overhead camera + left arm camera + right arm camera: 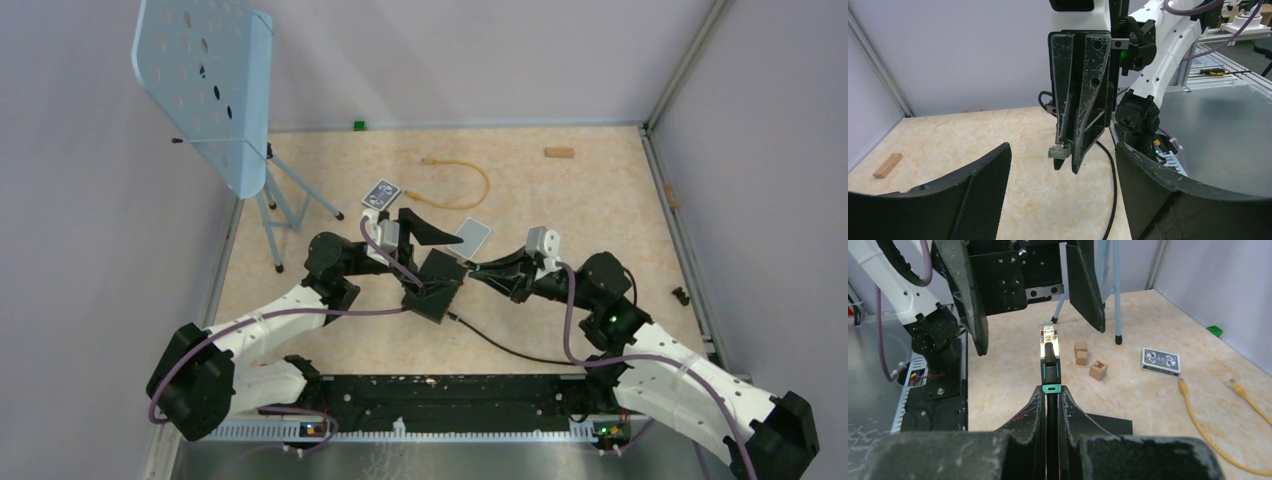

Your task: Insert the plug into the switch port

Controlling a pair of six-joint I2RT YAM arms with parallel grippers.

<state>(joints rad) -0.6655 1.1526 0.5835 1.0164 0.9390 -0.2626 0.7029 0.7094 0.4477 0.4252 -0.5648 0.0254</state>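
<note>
My right gripper [1051,390] is shut on the black cable just behind the plug [1049,337], a clear connector with a black boot and a teal band. The plug sticks out past the fingertips, pointing at my left gripper [1064,147]. That gripper stands wide open and holds nothing; the plug [1059,151] hangs in front of its gap, above the table. The flat matte-black box [1110,424] lies on the table under and beside my right fingers, and it shows between both grippers [437,270] from above. The switch port itself shows in no view.
The black cable [500,345] trails to the near edge. A yellow cable [460,185], a patterned playing card [381,195] and a pale card [474,235] lie farther back. Wooden cubes [1083,354] sit near a blue stand [210,80]. A wood block [560,152] lies far right.
</note>
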